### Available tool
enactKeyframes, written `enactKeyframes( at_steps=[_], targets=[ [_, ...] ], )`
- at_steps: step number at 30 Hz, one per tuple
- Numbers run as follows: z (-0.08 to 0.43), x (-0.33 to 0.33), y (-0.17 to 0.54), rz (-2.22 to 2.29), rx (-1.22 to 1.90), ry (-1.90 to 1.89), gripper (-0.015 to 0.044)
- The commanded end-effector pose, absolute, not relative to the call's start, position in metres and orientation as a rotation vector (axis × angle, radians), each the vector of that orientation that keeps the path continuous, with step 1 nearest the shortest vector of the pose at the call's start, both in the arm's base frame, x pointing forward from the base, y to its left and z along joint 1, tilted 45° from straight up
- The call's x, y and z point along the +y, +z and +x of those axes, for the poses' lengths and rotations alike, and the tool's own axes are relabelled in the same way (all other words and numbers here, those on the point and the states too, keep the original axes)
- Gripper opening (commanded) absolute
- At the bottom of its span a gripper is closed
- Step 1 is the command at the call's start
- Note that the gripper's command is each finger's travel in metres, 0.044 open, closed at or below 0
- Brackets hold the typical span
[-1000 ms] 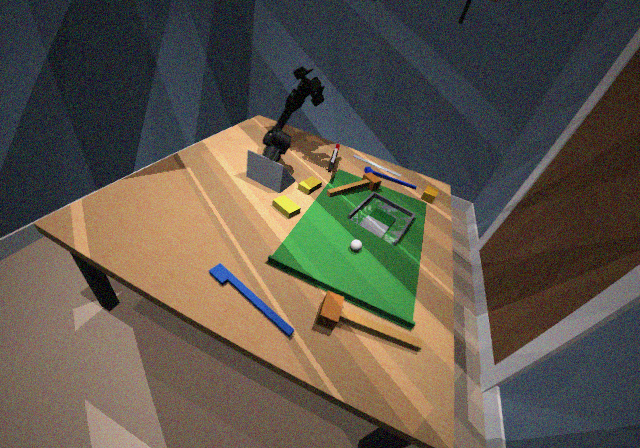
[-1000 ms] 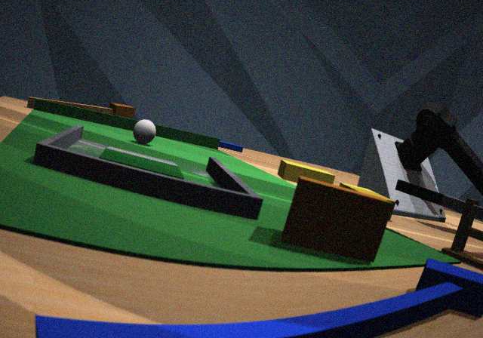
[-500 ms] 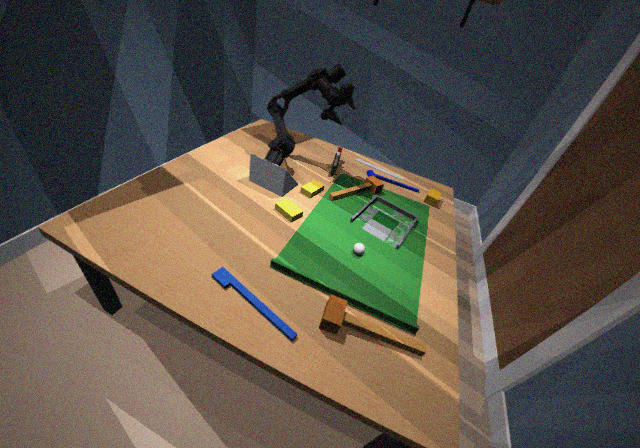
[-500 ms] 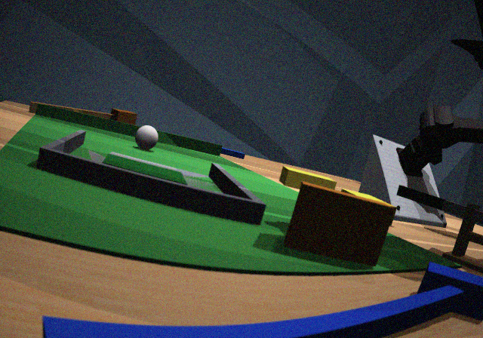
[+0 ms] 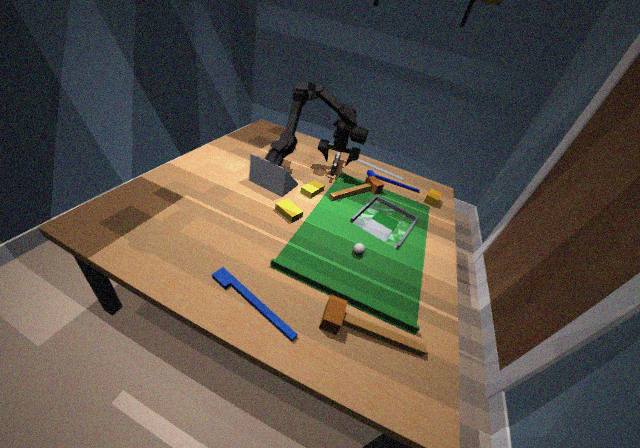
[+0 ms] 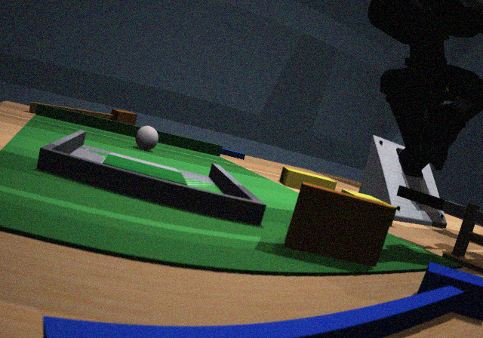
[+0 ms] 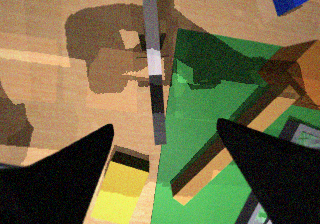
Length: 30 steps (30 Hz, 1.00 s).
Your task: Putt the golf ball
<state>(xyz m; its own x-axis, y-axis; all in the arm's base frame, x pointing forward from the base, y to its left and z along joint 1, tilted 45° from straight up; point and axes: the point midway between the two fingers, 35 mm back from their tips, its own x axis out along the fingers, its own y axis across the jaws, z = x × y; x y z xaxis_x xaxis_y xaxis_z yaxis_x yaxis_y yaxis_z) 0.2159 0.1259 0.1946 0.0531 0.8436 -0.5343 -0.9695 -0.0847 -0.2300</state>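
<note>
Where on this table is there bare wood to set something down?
Widest bare stretch: the wood left of the green mat, between the yellow blocks and the long blue putter. Crowded: the far end under the open gripper, with grey stand, wooden mallet and another blue putter.

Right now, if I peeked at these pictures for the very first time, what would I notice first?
Probably the big green mat spread over the wooden table, with a little white golf ball sitting on it just beside the grey walled pen. Next, the black gripper hanging open over the mat's far corner, holding nothing. A long blue putter also stands out on the bare wood near the table's front.
</note>
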Motion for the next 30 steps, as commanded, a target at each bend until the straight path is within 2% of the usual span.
enactKeyframes(
  at_steps=[1,30],
  targets=[
    [0.212,0.134,0.190,-0.623,0.211,1.585,0.0440],
    [0.217,0.168,0.154,-0.622,0.208,1.585,0.0440]
  ],
)
